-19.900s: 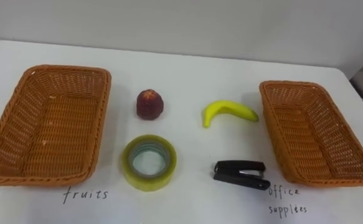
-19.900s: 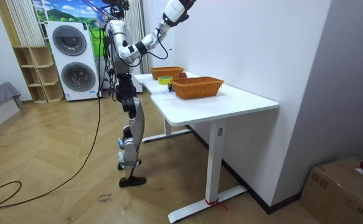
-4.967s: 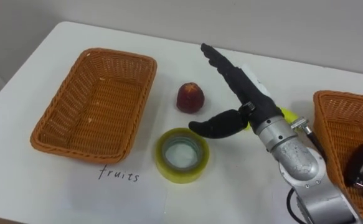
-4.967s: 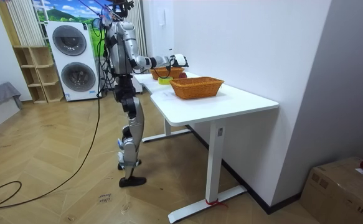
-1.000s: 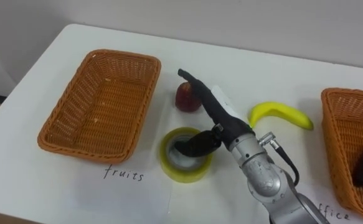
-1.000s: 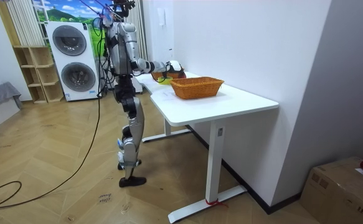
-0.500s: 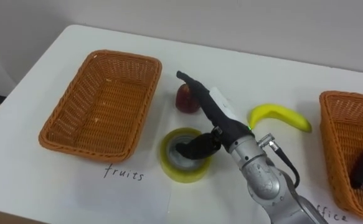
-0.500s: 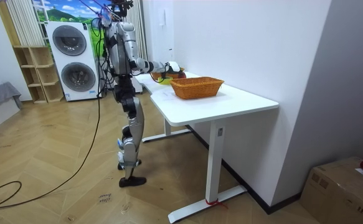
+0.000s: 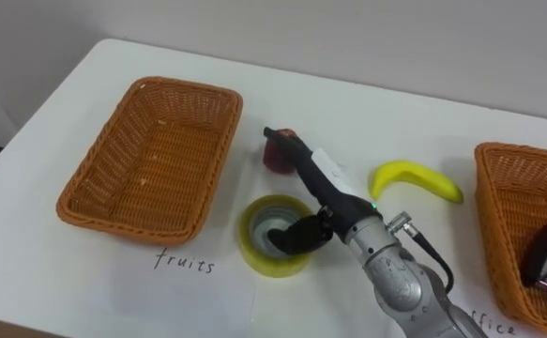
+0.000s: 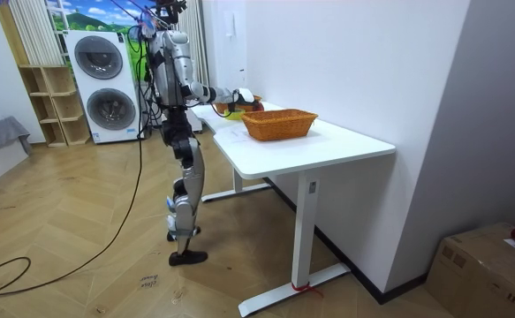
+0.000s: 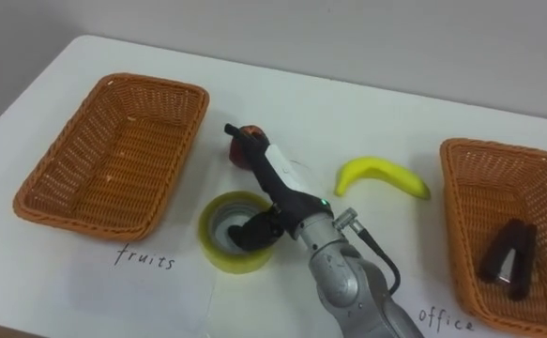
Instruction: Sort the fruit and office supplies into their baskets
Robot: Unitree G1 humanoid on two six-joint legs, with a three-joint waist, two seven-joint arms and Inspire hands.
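Observation:
A yellow tape roll (image 9: 257,255) lies flat on the white table (image 9: 386,122), near the front. My right hand (image 9: 326,184) rests over it, thumb down inside the roll's hole, straight fingers reaching across its far rim. The fingertips partly cover the dark red apple (image 9: 274,156) just behind. A yellow banana (image 9: 414,176) lies to the right. The black stapler (image 9: 545,258) sits in the wicker office basket (image 9: 498,152) at the right edge. The fruits basket (image 9: 190,87) on the left holds nothing.
Handwritten labels mark the table in front of each basket. In the room view I stand at the white table's (image 10: 328,141) long side, right arm stretched over it toward the baskets (image 10: 279,122). A wall runs behind the table.
Over the last second my right hand has sunk lower onto the tape roll and its fingertips now overlap the apple. Since the oldest frame the stapler has gone from the table into the office basket.

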